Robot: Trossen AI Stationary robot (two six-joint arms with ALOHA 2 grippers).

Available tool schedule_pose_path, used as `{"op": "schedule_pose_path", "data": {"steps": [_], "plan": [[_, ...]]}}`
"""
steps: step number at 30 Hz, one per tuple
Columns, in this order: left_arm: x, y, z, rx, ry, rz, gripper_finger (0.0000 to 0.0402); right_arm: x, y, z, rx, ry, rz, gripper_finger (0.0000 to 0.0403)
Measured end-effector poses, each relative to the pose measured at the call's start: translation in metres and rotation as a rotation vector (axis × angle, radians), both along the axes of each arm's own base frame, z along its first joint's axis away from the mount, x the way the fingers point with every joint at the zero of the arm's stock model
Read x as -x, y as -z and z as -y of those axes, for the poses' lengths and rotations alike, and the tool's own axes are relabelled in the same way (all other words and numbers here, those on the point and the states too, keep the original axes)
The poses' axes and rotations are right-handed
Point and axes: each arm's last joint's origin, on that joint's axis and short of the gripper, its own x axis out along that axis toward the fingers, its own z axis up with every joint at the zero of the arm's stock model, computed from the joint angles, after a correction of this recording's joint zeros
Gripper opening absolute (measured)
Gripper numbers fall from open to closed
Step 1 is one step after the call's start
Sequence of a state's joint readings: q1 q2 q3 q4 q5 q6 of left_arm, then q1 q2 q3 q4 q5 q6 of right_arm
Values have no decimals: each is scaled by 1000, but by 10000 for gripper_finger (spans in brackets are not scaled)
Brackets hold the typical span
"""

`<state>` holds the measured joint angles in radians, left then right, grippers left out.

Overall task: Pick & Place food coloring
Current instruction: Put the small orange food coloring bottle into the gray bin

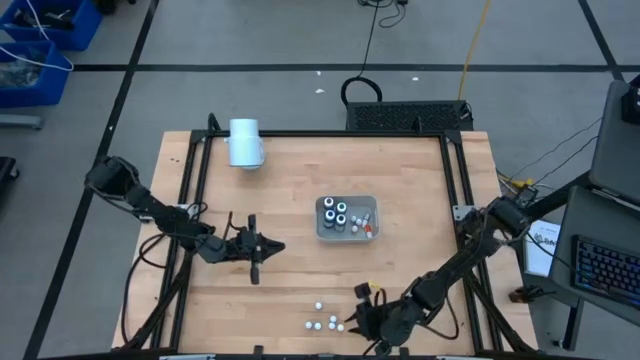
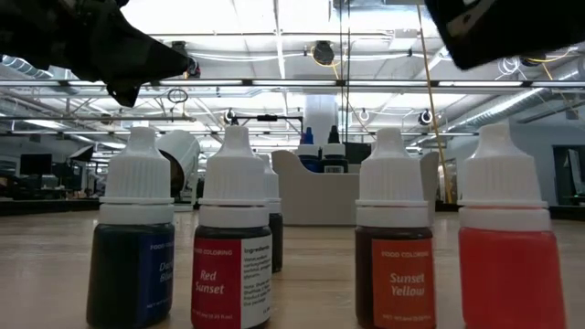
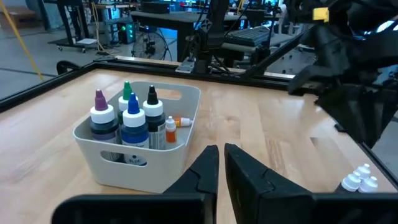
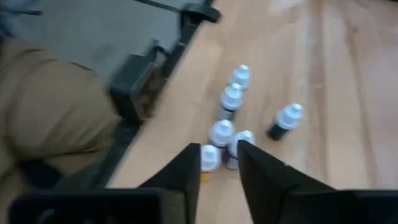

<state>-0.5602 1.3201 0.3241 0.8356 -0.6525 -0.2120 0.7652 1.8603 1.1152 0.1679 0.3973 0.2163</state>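
Note:
Several small white-capped food coloring bottles (image 1: 318, 306) stand on their bases near the table's near edge. The low view shows them close up, among them Red Sunset (image 2: 233, 256) and Sunset Yellow (image 2: 393, 260). My right gripper (image 1: 352, 318) is open and low at the right side of this group. In its wrist view its fingertips (image 4: 219, 158) flank an orange-labelled bottle (image 4: 210, 155) and a purple one (image 4: 239, 144). Larger dark bottles (image 3: 127, 118) stand in the grey tray (image 1: 346, 232). My left gripper (image 1: 272, 247) is shut and waits left of the tray. My right gripper comes slanting down from the table's right side. Its open fingers stand beside the orange-labelled bottle's cap (image 4: 209, 151) and the purple bottle's cap (image 4: 242, 140). Both bottles stand upright on the table. I cannot tell whether a finger touches either one.
A pale blue cylinder (image 1: 245, 142) lies at the table's far left. A black frame (image 1: 450, 180) runs along the table's edges. The tray (image 3: 143, 168) also holds a small orange-tipped bottle (image 3: 173, 126). Bare wood lies between the tray and the small bottles.

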Motion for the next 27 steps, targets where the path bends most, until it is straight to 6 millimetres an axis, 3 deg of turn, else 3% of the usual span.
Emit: {"op": "schedule_pose_path", "data": {"steps": [10,15,27], "plan": [[0,0,0,-8,1,-2,12,-7,16,-2,1,52,23,182],[0,0,0,-9,1,-3,6,-9,25,-4,-19,53,22,191],[0,0,0,-9,1,-3,52,-13,33,-6,-106,93,10,189]]}}
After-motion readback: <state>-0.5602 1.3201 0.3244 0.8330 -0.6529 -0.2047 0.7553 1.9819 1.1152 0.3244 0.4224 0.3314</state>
